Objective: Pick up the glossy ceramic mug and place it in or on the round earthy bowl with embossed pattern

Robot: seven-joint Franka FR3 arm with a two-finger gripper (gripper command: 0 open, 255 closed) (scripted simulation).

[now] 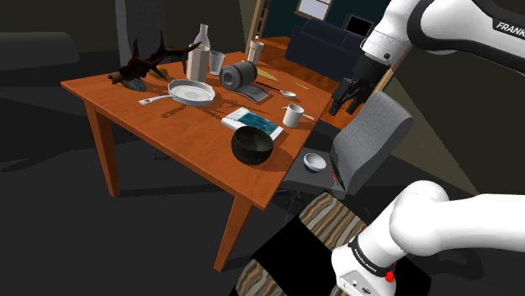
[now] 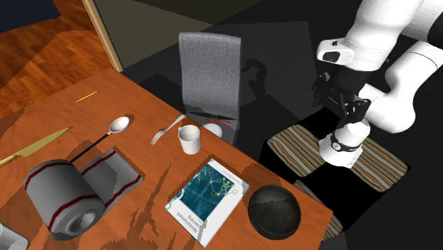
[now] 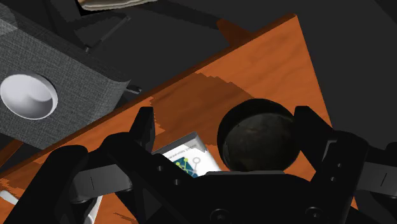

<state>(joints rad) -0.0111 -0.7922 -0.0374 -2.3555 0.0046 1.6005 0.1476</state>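
**Mug (image 2: 189, 138) not yet picked up; pincer (image 2: 348, 106) empty**

Reading the second exterior view from its left, the white mug stands upright on the orange tabletop (image 2: 234, 153). It is near the edge facing the grey chair (image 2: 209, 67), with a fork (image 2: 165, 130) just beside it. Next lies a blue-covered book (image 2: 206, 199), then the dark round bowl (image 2: 275, 211) near the tabletop's corner, with nothing in it. Furthest right, the pincer hangs off the tabletop, well apart from the mug, its fingers spread and gripping nothing. In the wrist view the bowl shows between them, untouched. By my judgement no step is done: reaching, grasping, lifting, carrying and releasing all remain.
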